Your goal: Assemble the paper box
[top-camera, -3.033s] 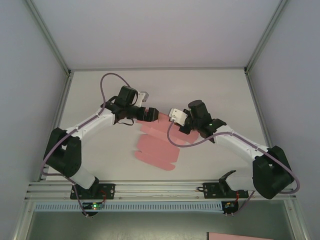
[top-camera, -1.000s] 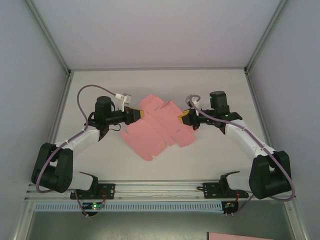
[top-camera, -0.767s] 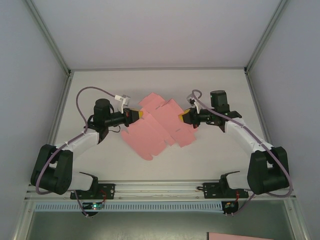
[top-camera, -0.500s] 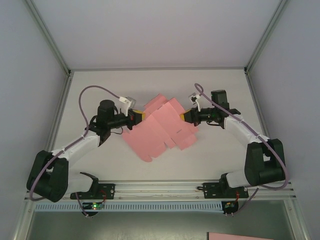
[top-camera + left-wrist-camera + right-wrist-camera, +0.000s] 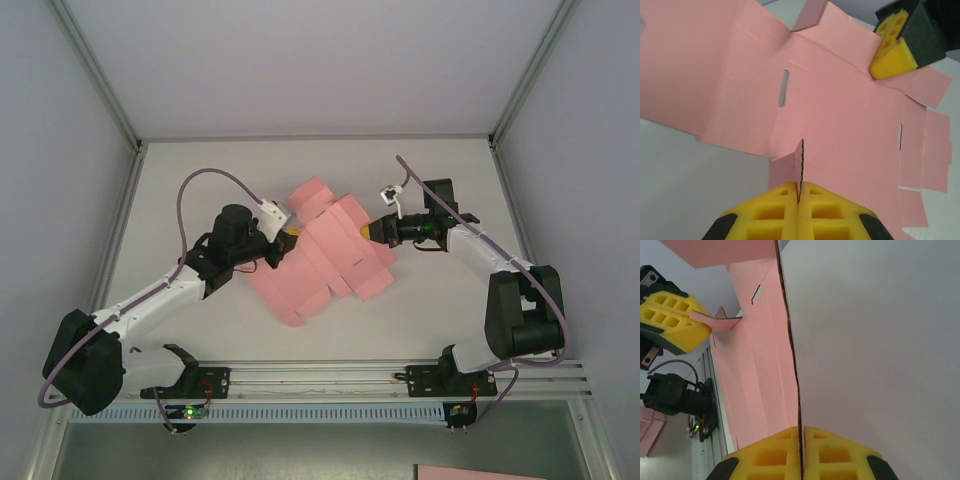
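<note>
The paper box is a flat pink cut-out sheet with several flaps, held tilted above the white table between the two arms. My left gripper is shut on a small flap at the sheet's left edge. In the left wrist view the yellow pads pinch that upright flap, and the slotted sheet spreads out beyond it. My right gripper is shut on the sheet's right edge. In the right wrist view the sheet runs edge-on between the right gripper pads.
The white table is walled in by grey panels left, right and behind. An aluminium rail with the arm bases runs along the near edge. Another pink piece lies below the table at the bottom right.
The left gripper closed on the flap. Both wrists turned and the left arm moved up, so the sheet rose off the table and now stands tilted between them.
</note>
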